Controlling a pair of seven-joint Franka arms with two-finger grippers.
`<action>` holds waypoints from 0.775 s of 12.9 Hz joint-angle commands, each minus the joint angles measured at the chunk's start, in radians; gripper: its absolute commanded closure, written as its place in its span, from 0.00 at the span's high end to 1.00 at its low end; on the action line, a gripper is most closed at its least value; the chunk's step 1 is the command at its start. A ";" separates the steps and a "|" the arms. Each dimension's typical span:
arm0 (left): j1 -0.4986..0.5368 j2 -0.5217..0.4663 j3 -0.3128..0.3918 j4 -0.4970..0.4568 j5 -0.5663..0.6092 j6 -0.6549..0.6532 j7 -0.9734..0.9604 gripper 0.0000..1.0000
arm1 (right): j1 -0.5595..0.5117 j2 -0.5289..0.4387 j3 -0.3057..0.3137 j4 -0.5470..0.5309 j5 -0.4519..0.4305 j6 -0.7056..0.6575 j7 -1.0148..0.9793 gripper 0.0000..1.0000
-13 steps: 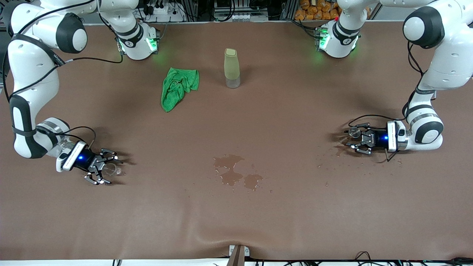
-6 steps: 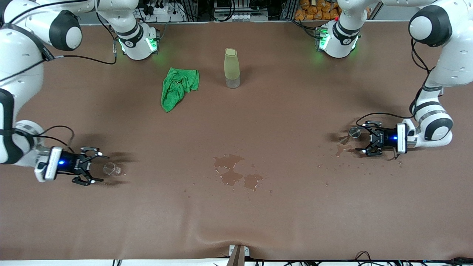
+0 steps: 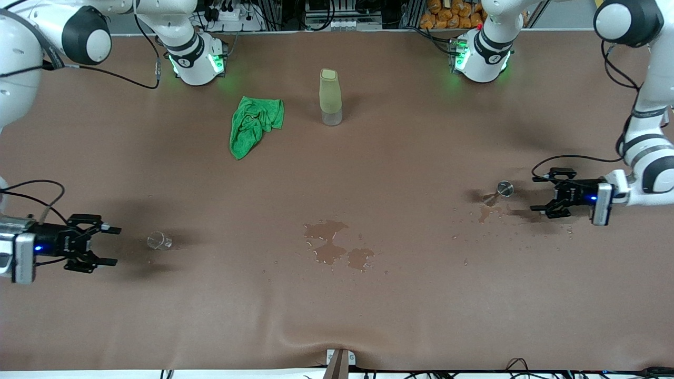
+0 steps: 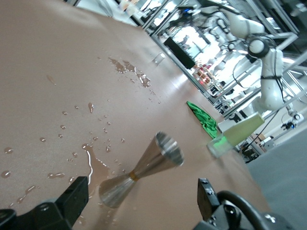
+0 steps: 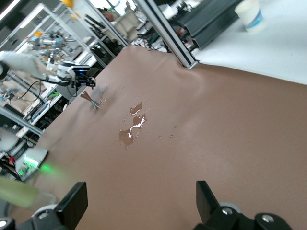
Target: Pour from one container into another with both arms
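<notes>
Here we see the right gripper (image 3: 108,245) wide and empty at the frame's lower left, just clear of the glass cup (image 3: 159,241), and the left gripper (image 3: 546,192) equally wide at mid right, beside the steel jigger (image 3: 504,188) standing on the counter (image 3: 337,316). We judge the cup light, brittle and slippery, best held around its wall; the jigger is stiff, wet, best pinched at its waist. We cannot tell what either contains; puddles (image 3: 337,247) lie between them.

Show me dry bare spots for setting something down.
Dry table lies between the bottle and jigger, and along the front edge. Wet: central puddle, splashes by the jigger. Cloth fills the spot beside the bottle.
</notes>
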 commanded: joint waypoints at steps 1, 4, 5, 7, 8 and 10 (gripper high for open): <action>0.007 -0.128 0.005 -0.005 0.118 -0.007 -0.240 1.00 | 0.055 -0.081 0.006 0.026 -0.095 0.000 0.287 1.00; 0.015 -0.220 -0.002 0.008 0.184 -0.007 -0.416 1.00 | 0.121 -0.205 0.003 0.027 -0.246 0.009 0.646 1.00; 0.015 -0.253 -0.002 0.005 0.186 -0.007 -0.485 1.00 | 0.147 -0.242 0.003 0.027 -0.309 0.008 0.773 1.00; 0.015 -0.326 -0.003 0.006 0.216 -0.009 -0.610 1.00 | 0.191 -0.291 0.006 0.027 -0.439 0.006 0.915 1.00; 0.015 -0.357 -0.005 0.008 0.235 -0.015 -0.673 1.00 | 0.204 -0.308 0.006 0.027 -0.498 0.003 0.928 1.00; 0.013 -0.409 -0.006 0.009 0.240 -0.022 -0.775 1.00 | 0.217 -0.340 0.012 0.024 -0.598 0.000 0.934 1.00</action>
